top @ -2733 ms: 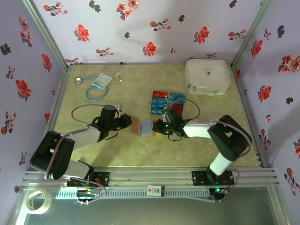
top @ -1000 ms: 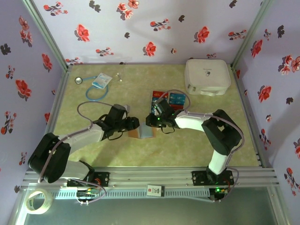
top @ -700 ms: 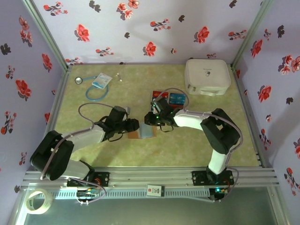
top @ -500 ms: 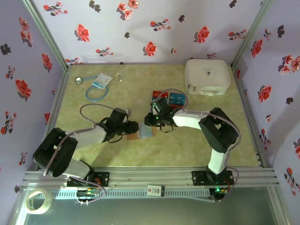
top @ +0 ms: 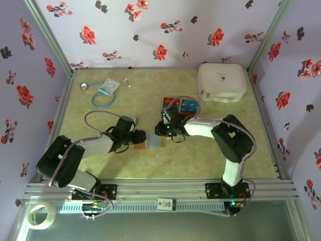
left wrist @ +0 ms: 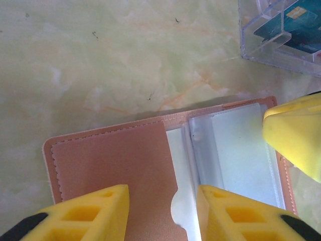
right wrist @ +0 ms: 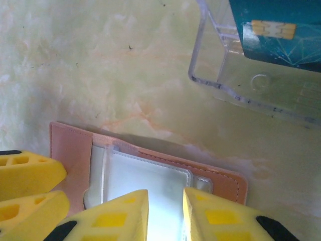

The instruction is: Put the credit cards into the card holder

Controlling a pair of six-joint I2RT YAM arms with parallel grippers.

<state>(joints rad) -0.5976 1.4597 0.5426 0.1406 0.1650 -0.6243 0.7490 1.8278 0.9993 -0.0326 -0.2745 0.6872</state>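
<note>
Left gripper [left wrist: 163, 197] hangs low over the card holder [left wrist: 115, 155], its yellow fingers [left wrist: 85, 213] parted and straddling the seam between the tan left leaf and the clear pocket, with nothing clamped between them. Right gripper [right wrist: 164, 198] reaches in from the right. Its fingers are almost together above the clear pocket of the right leaf, and I cannot tell whether they pinch anything. The card holder lies open and flat on the table [top: 125, 170] near the middle, between both grippers. Just beyond it the credit cards [top: 186, 106], red and teal, sit in a clear tray [right wrist: 215, 75]. A white case [top: 222, 82] stands at the far right, and a blue-white packet [top: 109, 86] lies at the far left.
</note>
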